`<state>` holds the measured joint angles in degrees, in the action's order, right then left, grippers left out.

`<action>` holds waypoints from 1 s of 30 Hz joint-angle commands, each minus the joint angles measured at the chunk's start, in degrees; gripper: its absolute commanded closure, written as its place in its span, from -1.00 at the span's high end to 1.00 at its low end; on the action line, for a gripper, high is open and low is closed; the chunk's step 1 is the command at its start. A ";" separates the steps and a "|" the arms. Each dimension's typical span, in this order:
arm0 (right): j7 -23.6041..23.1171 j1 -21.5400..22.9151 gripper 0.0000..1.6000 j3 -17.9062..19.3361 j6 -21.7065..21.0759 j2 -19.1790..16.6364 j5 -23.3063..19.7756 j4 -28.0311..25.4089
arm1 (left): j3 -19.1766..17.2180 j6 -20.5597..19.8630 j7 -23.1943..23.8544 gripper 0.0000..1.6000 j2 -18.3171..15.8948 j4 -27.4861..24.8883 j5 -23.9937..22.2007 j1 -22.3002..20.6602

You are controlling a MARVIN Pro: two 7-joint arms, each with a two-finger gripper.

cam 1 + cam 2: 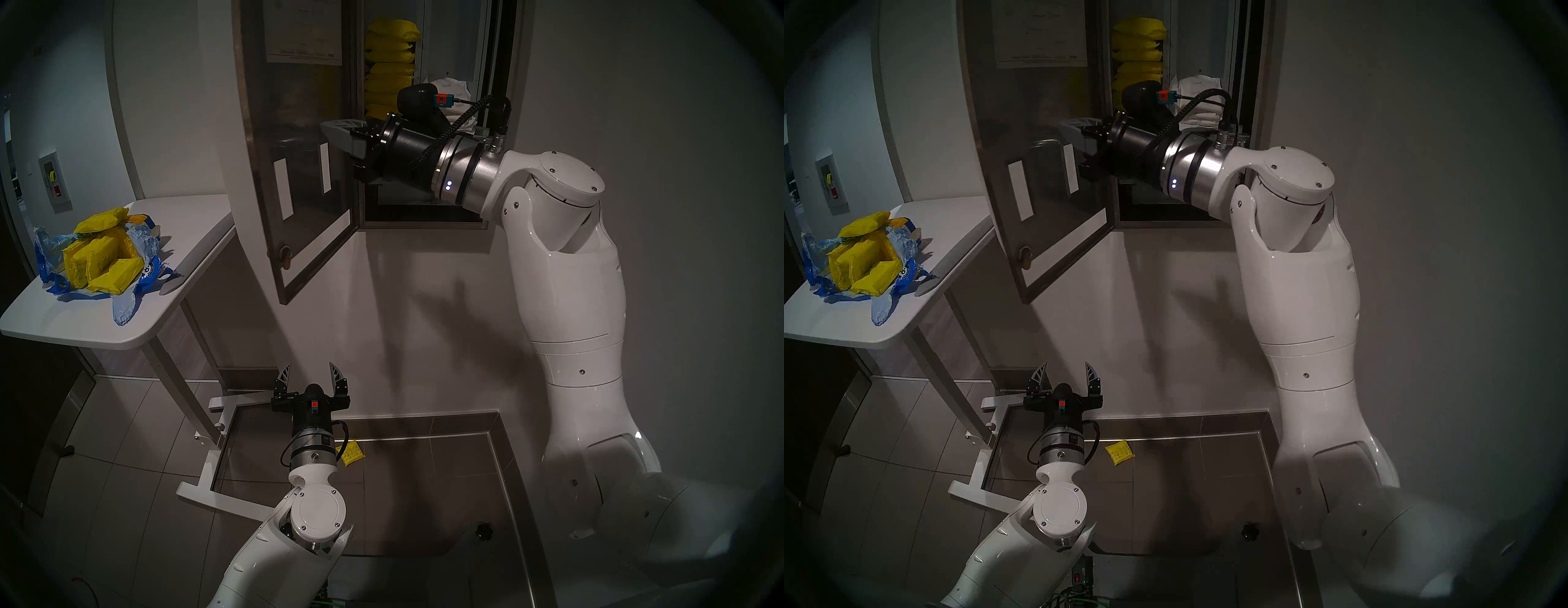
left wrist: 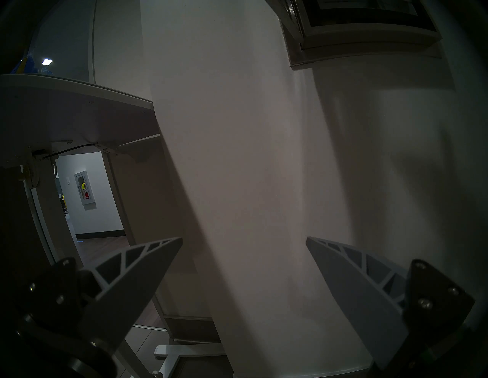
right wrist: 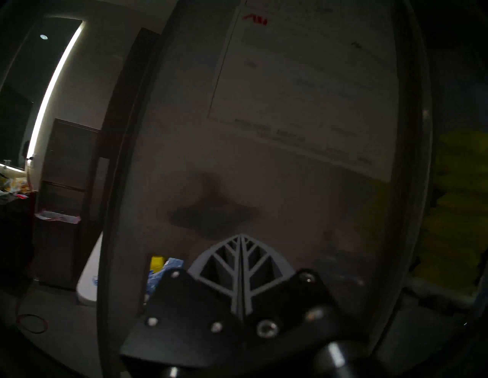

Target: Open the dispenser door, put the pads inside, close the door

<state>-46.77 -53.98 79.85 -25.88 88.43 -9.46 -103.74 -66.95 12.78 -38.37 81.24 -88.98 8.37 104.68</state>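
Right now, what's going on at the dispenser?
The dispenser door hangs open, its inner face toward the robot. The right gripper is shut and empty, raised close to that inner face. Inside the dispenser, yellow pads are stacked in the left chute. The left gripper is open and empty, held low. More yellow pads lie in a torn plastic bag on the white table, and one pad is on the floor.

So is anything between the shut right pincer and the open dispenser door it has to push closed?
Nothing visible. The right pincer, fingers pressed together and empty, points at the inner face of the dispenser door, with only open air between them in the right wrist view. Whether the tips touch the panel cannot be told.
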 commanded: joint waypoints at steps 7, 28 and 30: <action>11.19 1.48 -1.00 -0.93 9.11 7.06 8.69 1.45 | -0.14 0.38 0.07 1.00 0.09 -1.75 0.10 -1.08; 12.55 8.14 -1.00 -6.85 10.57 10.63 11.59 12.41 | -0.13 0.38 0.05 1.00 0.09 -1.70 0.11 -1.09; 13.59 9.46 -1.00 -7.45 10.92 11.50 12.42 14.31 | -0.13 0.39 0.04 1.00 0.10 -1.67 0.11 -1.10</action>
<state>-35.05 -50.45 73.70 -16.24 96.65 1.84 -91.83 -66.95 12.77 -38.36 81.22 -89.01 8.34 104.68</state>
